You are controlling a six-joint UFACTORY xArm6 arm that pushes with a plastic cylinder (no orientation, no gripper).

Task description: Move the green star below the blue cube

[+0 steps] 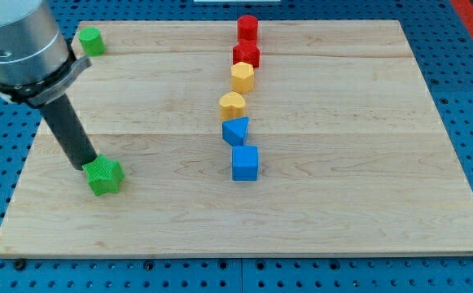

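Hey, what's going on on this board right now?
My tip sits against the upper left side of the green star near the view's bottom left. The blue cube stands well to the star's right, at the bottom of a column of blue, yellow and red blocks. The star is not yet below the cube.

Cut off by the view's top and left edges: arm housing (pixel 16 41). Hidden behind green star (pixel 104 176): very end of my tip (pixel 86 166), contact not discernible.
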